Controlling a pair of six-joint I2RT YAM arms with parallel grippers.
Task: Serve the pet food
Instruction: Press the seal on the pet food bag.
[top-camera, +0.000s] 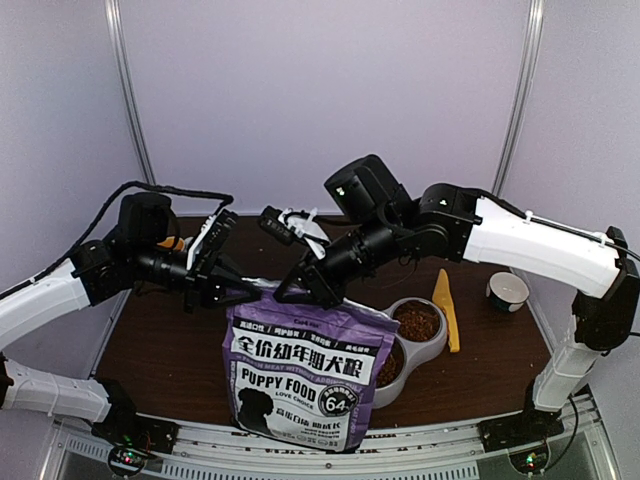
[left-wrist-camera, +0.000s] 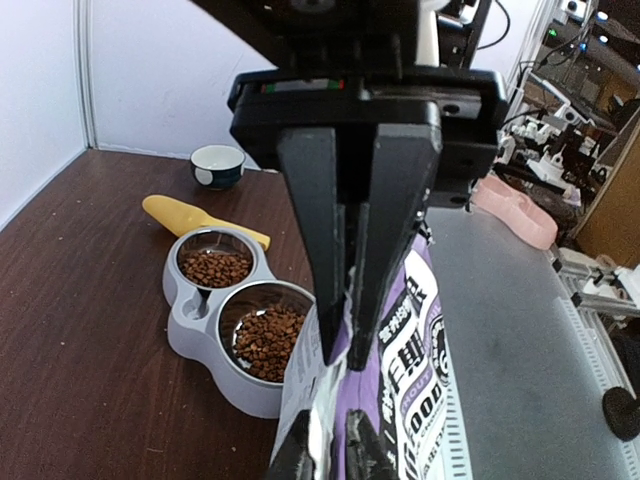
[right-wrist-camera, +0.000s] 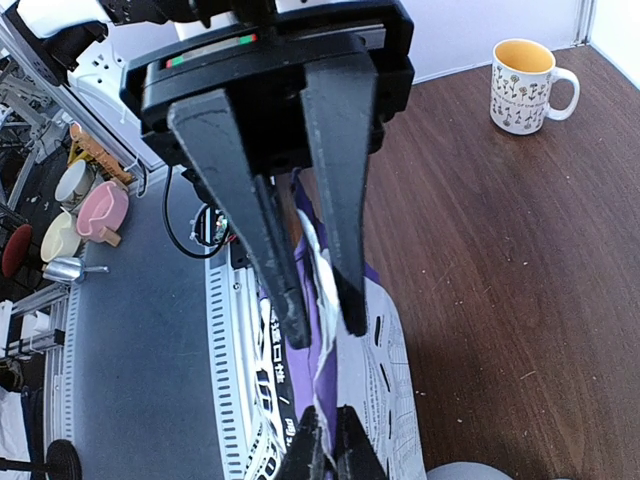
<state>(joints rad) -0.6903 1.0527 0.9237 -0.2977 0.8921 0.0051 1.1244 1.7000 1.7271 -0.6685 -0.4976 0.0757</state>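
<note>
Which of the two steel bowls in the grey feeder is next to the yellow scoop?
The far steel bowl, right beside the yellow plastic scoop; the near bowl sits by the purple puppy-food bag.

The bag (top-camera: 300, 370) under both claws is printed purple, with a white band, white lettering and a black dog picture. The left claw (left-wrist-camera: 345, 355) and the right claw (right-wrist-camera: 325, 325) are coloured matt black. To the left of the left claw, reddish-brown pet food (left-wrist-camera: 215, 268) is seen in shiny steel cups set in a pale grey bowl holder (left-wrist-camera: 210, 365), with a yellow scoop (left-wrist-camera: 185, 215) beyond. Beyond the right claw, a white mug (right-wrist-camera: 525, 85) with a small dark floral pattern and a yellow inside is seen on the dark brown wood-grain table (right-wrist-camera: 500, 250).
</note>
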